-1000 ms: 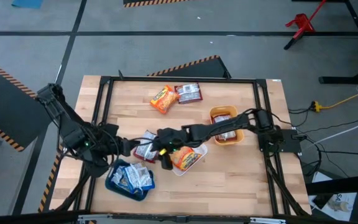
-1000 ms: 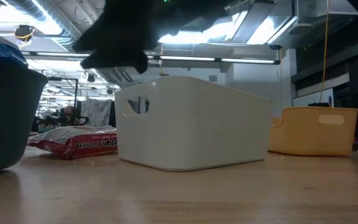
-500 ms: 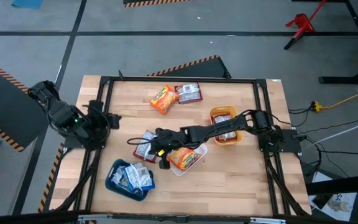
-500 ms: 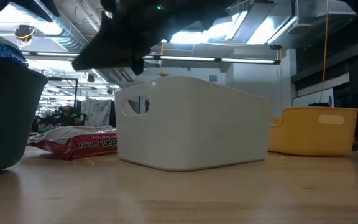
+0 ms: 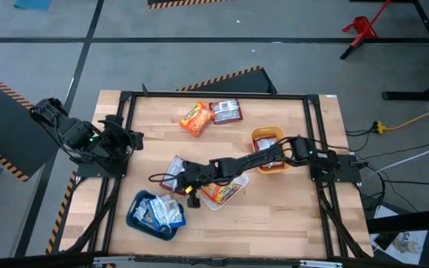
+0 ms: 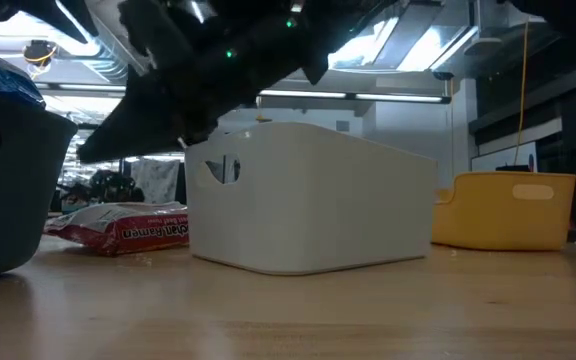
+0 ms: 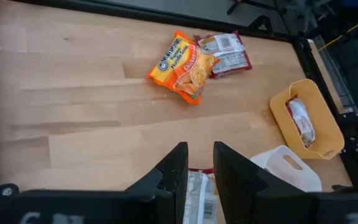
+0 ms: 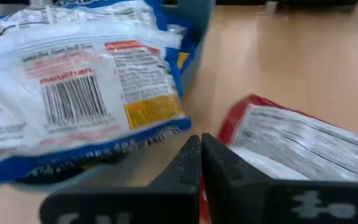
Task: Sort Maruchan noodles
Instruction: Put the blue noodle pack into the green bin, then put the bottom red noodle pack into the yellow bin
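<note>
Waiting at the table's left edge, the left gripper (image 7: 199,151) shows a narrow, empty gap between its fingers, clear of the teal bin (image 5: 132,216) of blue packets. The right gripper (image 8: 199,142) has its fingers together at the corner of the top blue packet in that bin, probably to settle it into the bin; an actual pinch cannot be told. A second ago the left arm reached in near the teal bin and the right fingers were parted.
</note>
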Available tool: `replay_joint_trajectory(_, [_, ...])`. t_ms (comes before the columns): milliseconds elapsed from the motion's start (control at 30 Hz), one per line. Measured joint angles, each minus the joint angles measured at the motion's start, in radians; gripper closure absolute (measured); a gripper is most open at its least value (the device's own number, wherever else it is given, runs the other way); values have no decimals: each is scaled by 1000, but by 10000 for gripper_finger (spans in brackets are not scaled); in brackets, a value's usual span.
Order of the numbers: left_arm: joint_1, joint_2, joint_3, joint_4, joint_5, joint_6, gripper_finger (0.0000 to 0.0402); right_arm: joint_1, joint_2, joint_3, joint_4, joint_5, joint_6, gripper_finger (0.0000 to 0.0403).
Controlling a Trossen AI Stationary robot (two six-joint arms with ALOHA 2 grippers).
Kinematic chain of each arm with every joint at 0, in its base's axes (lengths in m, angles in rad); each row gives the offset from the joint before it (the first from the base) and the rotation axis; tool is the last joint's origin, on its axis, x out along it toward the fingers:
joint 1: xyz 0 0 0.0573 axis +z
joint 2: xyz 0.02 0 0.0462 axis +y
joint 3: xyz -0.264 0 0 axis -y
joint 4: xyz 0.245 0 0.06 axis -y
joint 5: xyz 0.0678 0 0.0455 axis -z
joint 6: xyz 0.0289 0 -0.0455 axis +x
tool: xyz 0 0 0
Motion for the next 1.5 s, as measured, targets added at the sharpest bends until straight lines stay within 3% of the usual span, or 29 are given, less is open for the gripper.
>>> replay_joint_trajectory(767, [1,0,0,-7,-3,0,332,53,49,48,92,-78,-105,402])
replay_joint_trajectory(1000, [1,1,0,-9,-11,0,332,52,48,92,83,-163,-173,402])
replay_joint_trajectory(1233, [1,1,0,-13,-11,1,332,45,46,226,-136,-141,-224,402])
replay_joint_trajectory(1500, [9,1,0,-28,-1,47,332,14,43,569,-761,6,-399,402])
